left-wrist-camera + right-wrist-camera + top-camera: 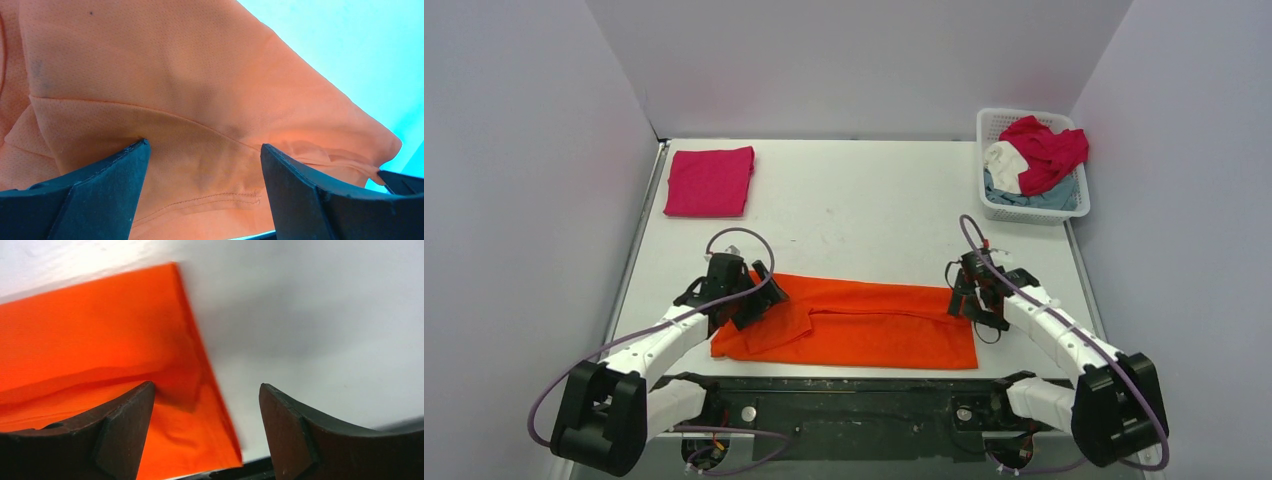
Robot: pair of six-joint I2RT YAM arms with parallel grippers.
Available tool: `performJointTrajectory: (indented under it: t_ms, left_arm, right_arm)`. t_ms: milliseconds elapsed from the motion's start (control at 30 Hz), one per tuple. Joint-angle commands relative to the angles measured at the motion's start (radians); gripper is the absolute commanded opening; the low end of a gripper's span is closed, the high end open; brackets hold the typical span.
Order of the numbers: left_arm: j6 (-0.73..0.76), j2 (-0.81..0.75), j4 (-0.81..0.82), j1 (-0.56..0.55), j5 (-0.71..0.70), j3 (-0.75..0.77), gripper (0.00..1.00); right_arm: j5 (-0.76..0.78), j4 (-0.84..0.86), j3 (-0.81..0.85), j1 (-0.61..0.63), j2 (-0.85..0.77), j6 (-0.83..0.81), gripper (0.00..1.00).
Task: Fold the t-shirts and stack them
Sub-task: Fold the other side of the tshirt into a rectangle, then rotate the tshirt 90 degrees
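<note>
I see the bright orange cloth t-shirt point(864, 325) stretched crosswise between my hands, its sleeve end under the left gripper point(204, 150) and its hem edge beneath the right gripper point(206, 390) (both spread open, holding nothing).

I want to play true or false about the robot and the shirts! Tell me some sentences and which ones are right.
1. The orange t-shirt lies spread on the table, near the arms. True.
2. The pink t-shirt is inside the basket. False: it lies folded on the table's far left corner, and the basket stands far right.
3. The left pincer and the right pincer are both open. True.
4. The basket is empty. False: it holds a crimson t-shirt, white cloth and grey-blue cloth.
</note>
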Motion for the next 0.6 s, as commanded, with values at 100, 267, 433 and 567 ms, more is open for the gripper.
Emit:
performJointTrajectory:
  t_ms: [100, 267, 433, 567]
  left_arm:
    - [0.051, -0.001, -0.034, 0.019, -0.016, 0.028, 0.93]
    - [0.053, 0.056, -0.025, 0.021, -0.028, 0.075, 0.93]
    - [0.043, 0.15, 0.049, 0.021, -0.012, 0.103, 0.94]
    - [0.063, 0.297, 0.093, 0.022, -0.019, 0.193, 0.94]
  right_arm:
    - [-0.004, -0.064, -0.008, -0.052, -0.173, 0.051, 0.72]
    - [-0.226, 0.149, 0.047, -0.006, -0.114, 0.01, 0.71]
    - [-0.296, 0.255, 0.075, 0.045, 0.041, 0.017, 0.7]
    - [-0.315, 0.308, 0.034, 0.061, 0.143, 0.026, 0.69]
